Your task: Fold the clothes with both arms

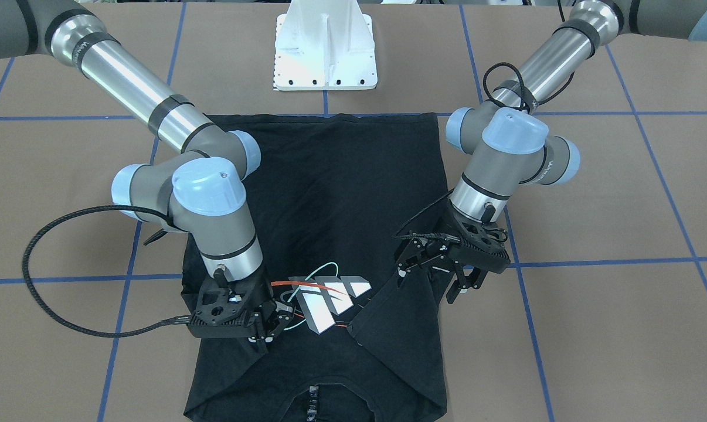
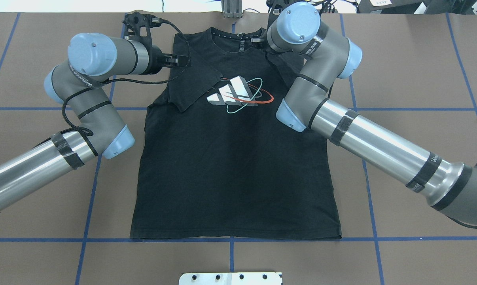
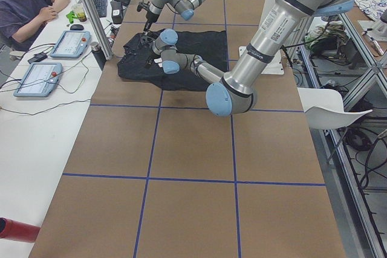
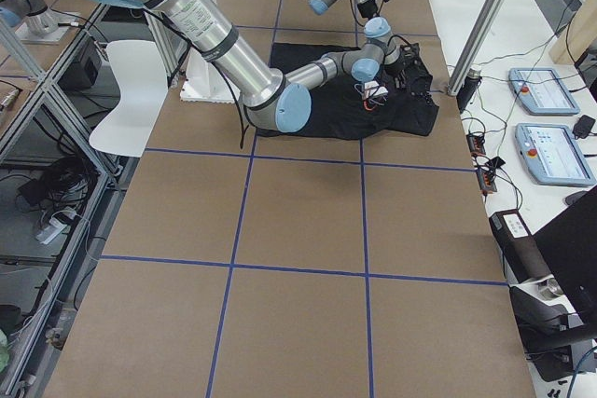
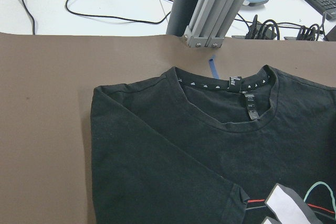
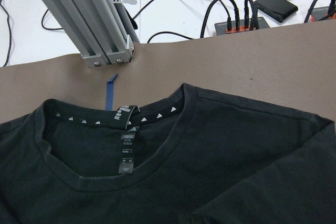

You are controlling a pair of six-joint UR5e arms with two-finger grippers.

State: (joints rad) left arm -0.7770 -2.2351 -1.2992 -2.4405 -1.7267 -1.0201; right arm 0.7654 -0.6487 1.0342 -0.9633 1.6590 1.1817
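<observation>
- The black T-shirt [image 2: 230,170] lies flat on the desk [image 2: 400,79], logo [image 2: 234,93] up. Taken from the robot's side, its collar [image 5: 205,114] is at twelve o'clock and its hem at six.
- Both short sleeves are turned in over the chest. The left sleeve [image 2: 187,85] lies as a slanted flap from about ten o'clock, its tip just beside the logo. The right sleeve [image 6: 304,182] is being laid in the same way from two o'clock. I take this as narrowing the shirt, so that the later folds come out with straight sides.
- The left end effector [image 2: 179,60] hovers over the left shoulder at about eleven o'clock. In the front-facing view its fingers look spread wide with no cloth between them.
- The right end effector [image 1: 271,325] is moving above the desk at the inner edge of the right sleeve flap, just beside the logo. Its own wrist blocks the overhead view, so I cannot tell whether it is pinching the fabric or standing free.
- Each arm works its own side, which suits a mirrored fold and keeps them from crossing.
- My guess is that the sleeve step is about done. The hem-to-collar fold is not yet made, and it calls for both arms to grip the hem corners at six o'clock.
</observation>
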